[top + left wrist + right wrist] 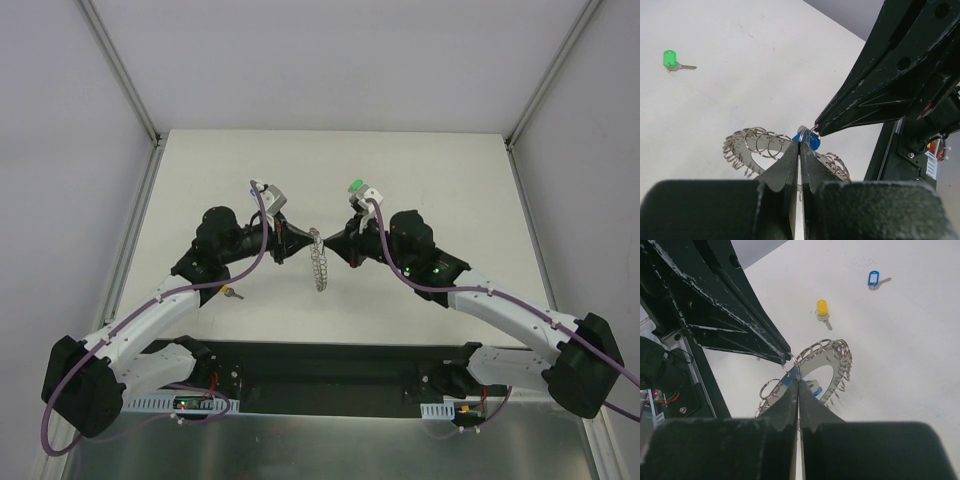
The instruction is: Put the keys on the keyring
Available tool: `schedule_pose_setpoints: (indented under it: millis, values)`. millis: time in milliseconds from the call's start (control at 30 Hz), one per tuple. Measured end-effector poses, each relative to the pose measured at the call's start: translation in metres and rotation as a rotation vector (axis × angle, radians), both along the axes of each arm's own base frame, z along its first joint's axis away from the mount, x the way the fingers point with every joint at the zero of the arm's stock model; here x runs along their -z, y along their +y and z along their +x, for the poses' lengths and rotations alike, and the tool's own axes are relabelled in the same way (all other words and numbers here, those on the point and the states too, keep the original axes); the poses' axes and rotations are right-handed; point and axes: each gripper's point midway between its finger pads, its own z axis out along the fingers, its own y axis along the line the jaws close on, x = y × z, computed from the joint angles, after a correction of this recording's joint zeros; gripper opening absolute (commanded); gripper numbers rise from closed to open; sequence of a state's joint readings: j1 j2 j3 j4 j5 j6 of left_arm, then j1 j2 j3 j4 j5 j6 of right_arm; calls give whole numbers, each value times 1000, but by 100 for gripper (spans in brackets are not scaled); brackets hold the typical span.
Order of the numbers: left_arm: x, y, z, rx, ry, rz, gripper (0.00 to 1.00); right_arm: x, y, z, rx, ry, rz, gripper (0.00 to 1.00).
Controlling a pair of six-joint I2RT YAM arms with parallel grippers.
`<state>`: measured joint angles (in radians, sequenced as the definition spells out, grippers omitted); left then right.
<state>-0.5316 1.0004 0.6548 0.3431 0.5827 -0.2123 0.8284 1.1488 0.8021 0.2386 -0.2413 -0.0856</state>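
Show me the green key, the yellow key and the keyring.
green key (670, 58), left wrist view, on its plastic head.
yellow key (822, 307), right wrist view, on its plastic head.
keyring (839, 351), right wrist view, on its wire loops.

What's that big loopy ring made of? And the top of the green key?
The keyring looks like bare metal: it is silver-grey, with shiny wire loops that catch the light. The green key seems to have a smooth plastic head in bright, solid green. Its blade looks like dull silver metal.

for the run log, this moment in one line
left claw shut on keyring | right claw shut at blue key | green key, yellow key on table
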Motion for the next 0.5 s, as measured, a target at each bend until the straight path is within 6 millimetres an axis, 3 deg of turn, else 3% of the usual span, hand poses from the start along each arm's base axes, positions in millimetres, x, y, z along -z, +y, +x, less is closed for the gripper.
schedule_pose_setpoints:
  millis: [500]
  values:
    - [4,-4,7,-41,46,-24,0,-6,-2,9,42,-37,19,1]
